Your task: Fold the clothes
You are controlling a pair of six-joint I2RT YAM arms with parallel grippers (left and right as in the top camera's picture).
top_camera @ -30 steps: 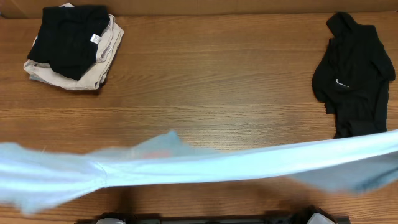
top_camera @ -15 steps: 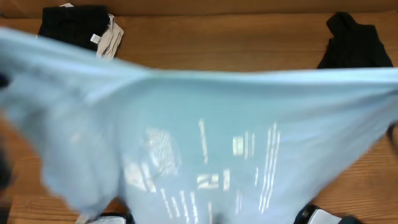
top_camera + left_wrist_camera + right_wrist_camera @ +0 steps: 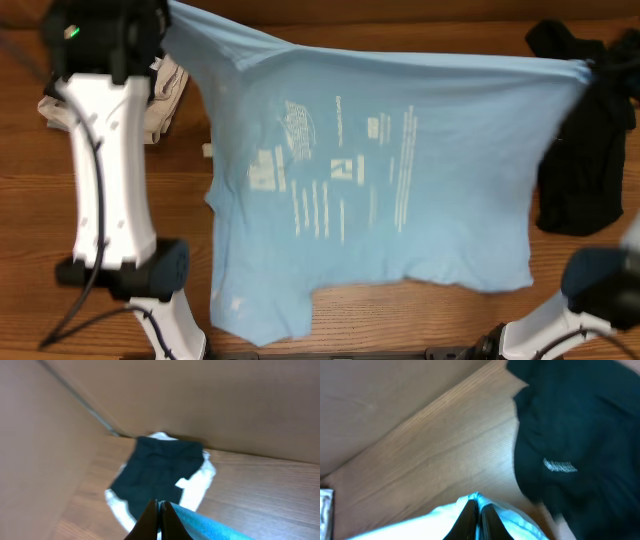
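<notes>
Got the light blue T-shirt (image 3: 380,190) spread wide over the middle of the table (image 3: 420,320), lettering facing up. My left gripper (image 3: 159,519) is pinching its far-left corner, and my right gripper (image 3: 476,510) is clamped on the far-right one. The black top (image 3: 570,435) lies far right, the folded pile (image 3: 160,467) far left.

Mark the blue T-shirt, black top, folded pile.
blue T-shirt (image 3: 460,200), overhead, plain fabric right of the lettering.
black top (image 3: 580,180), overhead, middle of its body.
folded pile (image 3: 160,467), left wrist, dark garment on top.
</notes>
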